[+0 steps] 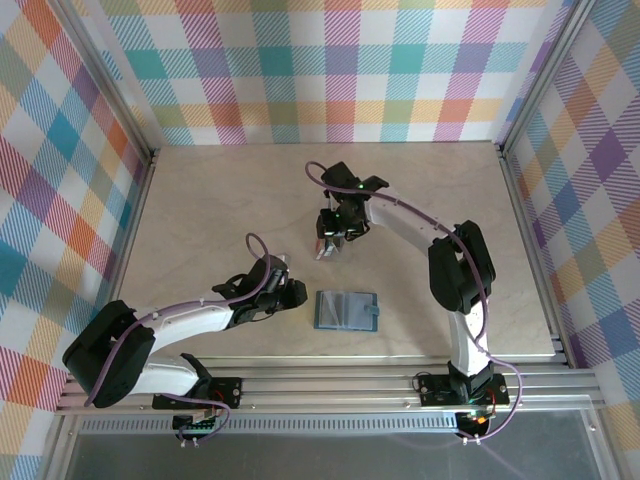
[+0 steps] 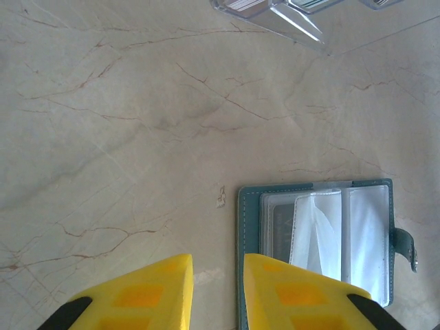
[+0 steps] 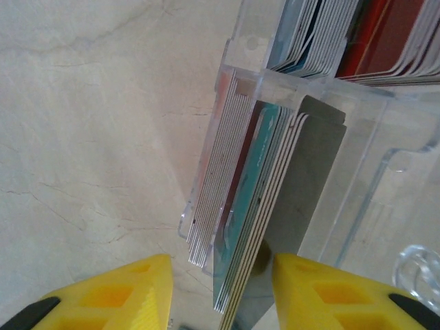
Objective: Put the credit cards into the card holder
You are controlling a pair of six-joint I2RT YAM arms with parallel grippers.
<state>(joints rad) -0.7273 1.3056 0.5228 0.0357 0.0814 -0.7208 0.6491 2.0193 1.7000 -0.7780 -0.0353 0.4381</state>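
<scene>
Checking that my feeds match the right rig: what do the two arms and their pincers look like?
The left arm and right arm both have white links between bulky black joints, with a thin purple cable looping along each. The left pincer and right pincer have bright yellow wedge-shaped fingers with shallow square recesses and black at the bases.

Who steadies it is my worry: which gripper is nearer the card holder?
Left. The left gripper hovers right beside the card holder; the right gripper is farther away, at the credit cards.

Both arms [image 1: 190,322] are white with black joints, purple cables [image 1: 250,237] and yellow fingers [image 2: 151,295].
</scene>
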